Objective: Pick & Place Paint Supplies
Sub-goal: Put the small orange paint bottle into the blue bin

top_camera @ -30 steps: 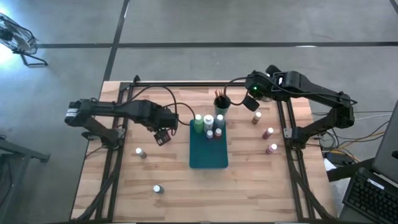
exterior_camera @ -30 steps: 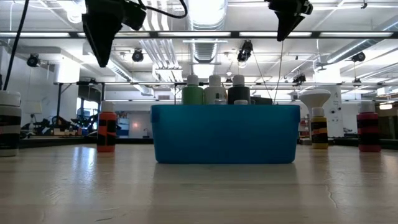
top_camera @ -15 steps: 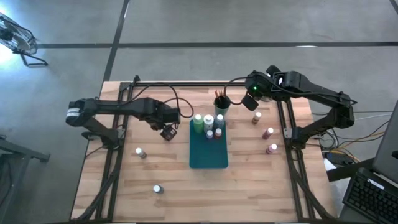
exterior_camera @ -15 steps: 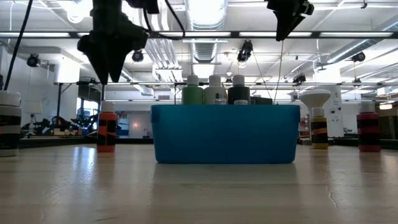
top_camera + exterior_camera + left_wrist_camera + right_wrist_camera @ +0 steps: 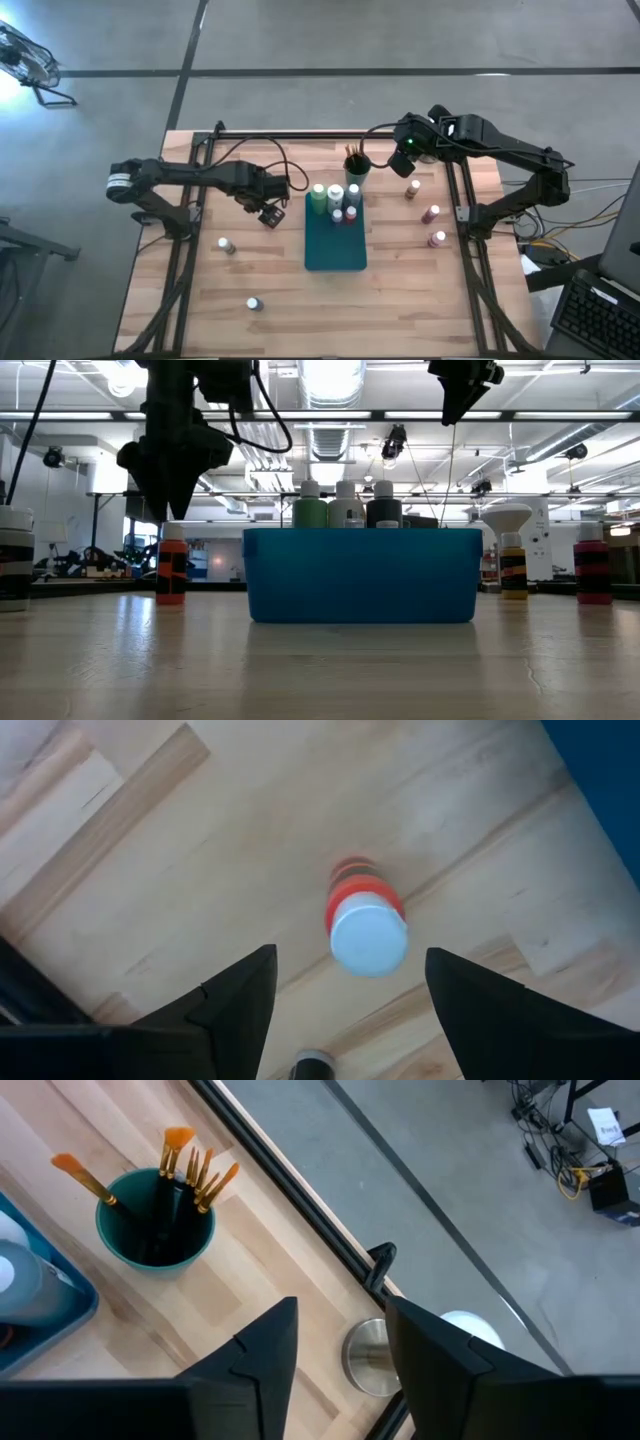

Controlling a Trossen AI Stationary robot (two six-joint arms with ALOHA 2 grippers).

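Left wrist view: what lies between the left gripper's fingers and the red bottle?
Nothing: the open left gripper hangs over the white-capped red bottle, with bare wooden table around it.

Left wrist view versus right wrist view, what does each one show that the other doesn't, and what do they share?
Only the left wrist view shows a red bottle with a white cap standing on the wood between the open left gripper fingers. Only the right wrist view shows the teal cup of brushes and the open right gripper. Both show the blue tray and the wooden table.
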